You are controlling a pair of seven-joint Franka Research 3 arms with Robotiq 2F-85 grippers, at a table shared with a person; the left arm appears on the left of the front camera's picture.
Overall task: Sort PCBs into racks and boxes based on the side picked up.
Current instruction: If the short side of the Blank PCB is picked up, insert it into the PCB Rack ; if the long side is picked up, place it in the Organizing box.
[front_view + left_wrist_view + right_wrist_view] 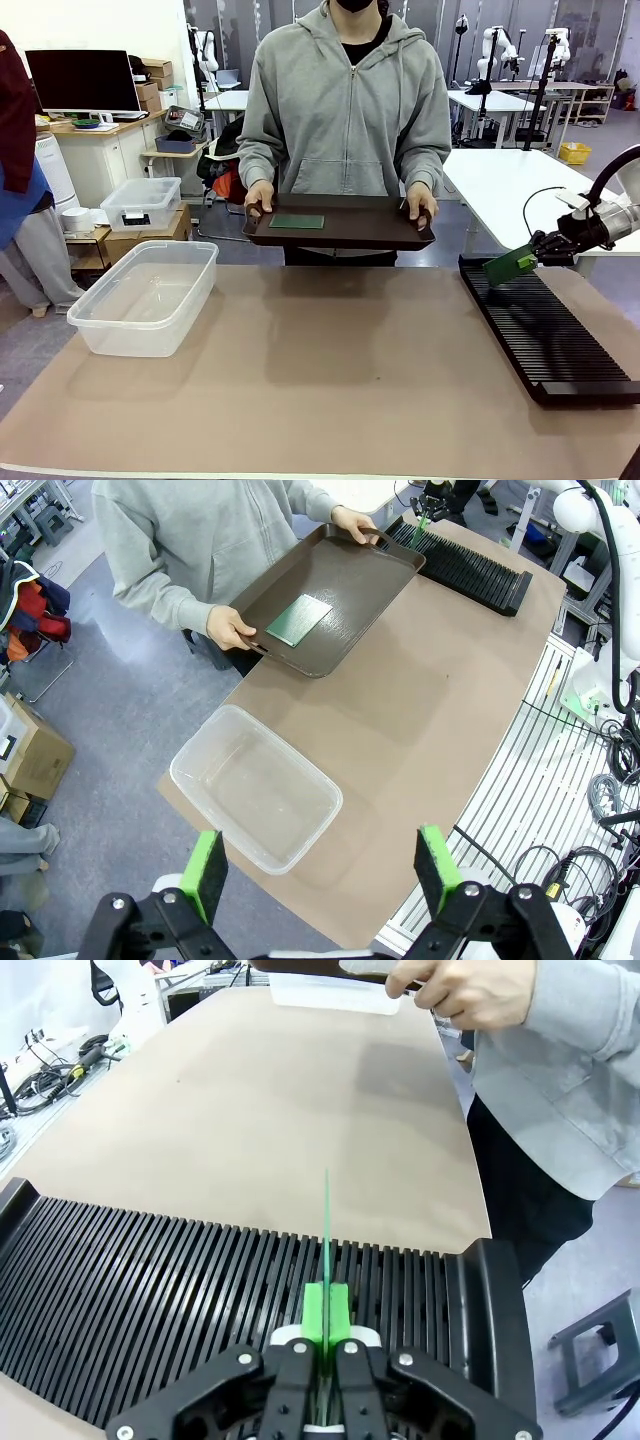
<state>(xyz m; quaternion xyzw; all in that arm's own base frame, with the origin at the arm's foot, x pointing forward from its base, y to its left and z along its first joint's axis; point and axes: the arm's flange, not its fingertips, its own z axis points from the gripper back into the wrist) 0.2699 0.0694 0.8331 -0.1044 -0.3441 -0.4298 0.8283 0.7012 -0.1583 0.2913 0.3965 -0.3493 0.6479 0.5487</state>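
Tabletop [330,380], covered in plain brown, is shown with the person standing at its far edge. Along the robot's right side the long black slotted rack [545,335] is laid flat. On the left side the clear lidless tub [140,335] is set near the far left corner, nothing inside. A dark brown handled tray [350,232] is held level over the far edge by the person's two hands [260,196] [422,205]. One green PCB [297,221] is seen lying flat on the tray, left of its middle. The second PCB [511,264] is clamped by the right fingers [315,1310], edge-on and tilted over the rack's far end; whether it touches a slot cannot be told. The left fingers [207,872] are spread wide apart, grasping nothing, high above the tub.
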